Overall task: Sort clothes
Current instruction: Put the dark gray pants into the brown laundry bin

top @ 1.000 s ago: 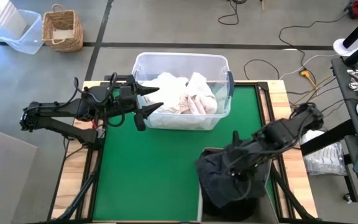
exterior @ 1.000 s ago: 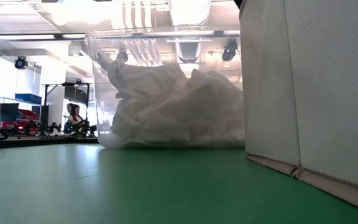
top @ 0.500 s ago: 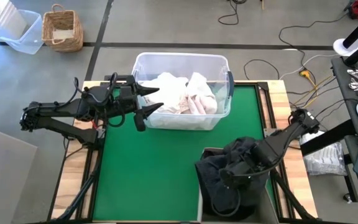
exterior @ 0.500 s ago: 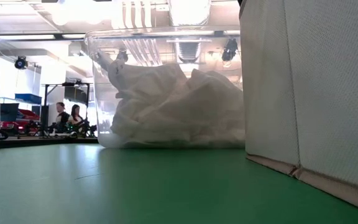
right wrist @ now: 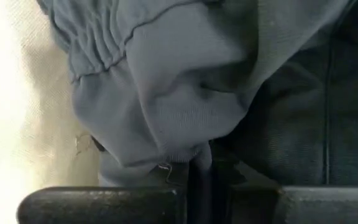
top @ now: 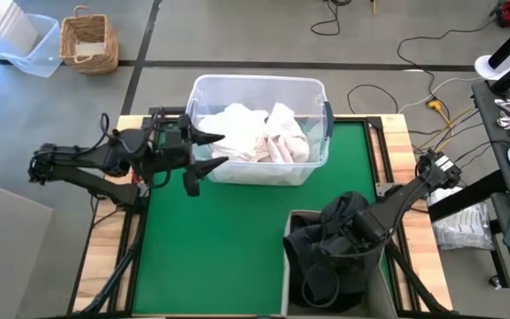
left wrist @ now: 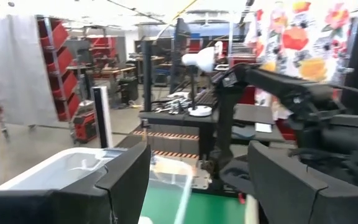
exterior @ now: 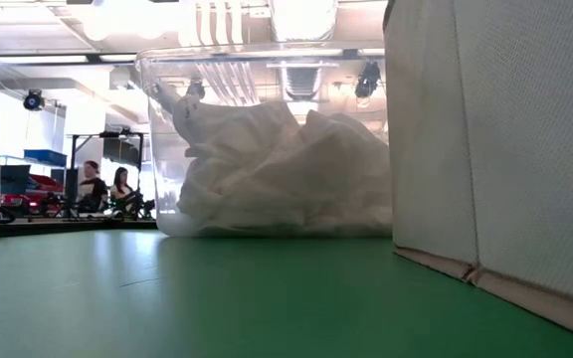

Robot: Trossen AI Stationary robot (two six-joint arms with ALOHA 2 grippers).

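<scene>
White and pale pink clothes [top: 257, 133] lie heaped in the clear tub [top: 255, 81] at the table's far side; the low view shows the heap [exterior: 286, 174] resting on the tub's floor. My left gripper [top: 206, 158] hovers level by the tub's left wall, open and holding nothing. My right gripper [right wrist: 201, 186] points steeply down into the beige fabric box [top: 285, 270] at the near right, shut on a dark charcoal garment [top: 326, 237] that fills the box's mouth and hides the fingers from above. My right gripper pinches a bunched fold of the charcoal garment [right wrist: 194, 158] between its two shut fingers, coming from above and slanting down. The cloth bulges slack beyond the fingers, a gathered seam [right wrist: 98, 43] beside the box's beige inner wall [right wrist: 17, 106]. Its lower part lies in the box.
Bare green mat [top: 211, 239] stretches between tub and box. The box's tall wall [exterior: 495, 149] closes off the low view's right side. On the floor beyond the table stand a wicker basket [top: 88, 40] and a plastic bin [top: 27, 44]. Cables and equipment lie at the right.
My right gripper has gone down into the beige box with the dark garment, tipping more steeply. The garment, which hung bunched over the box's far left corner, has sunk and now sits mostly inside the rim.
</scene>
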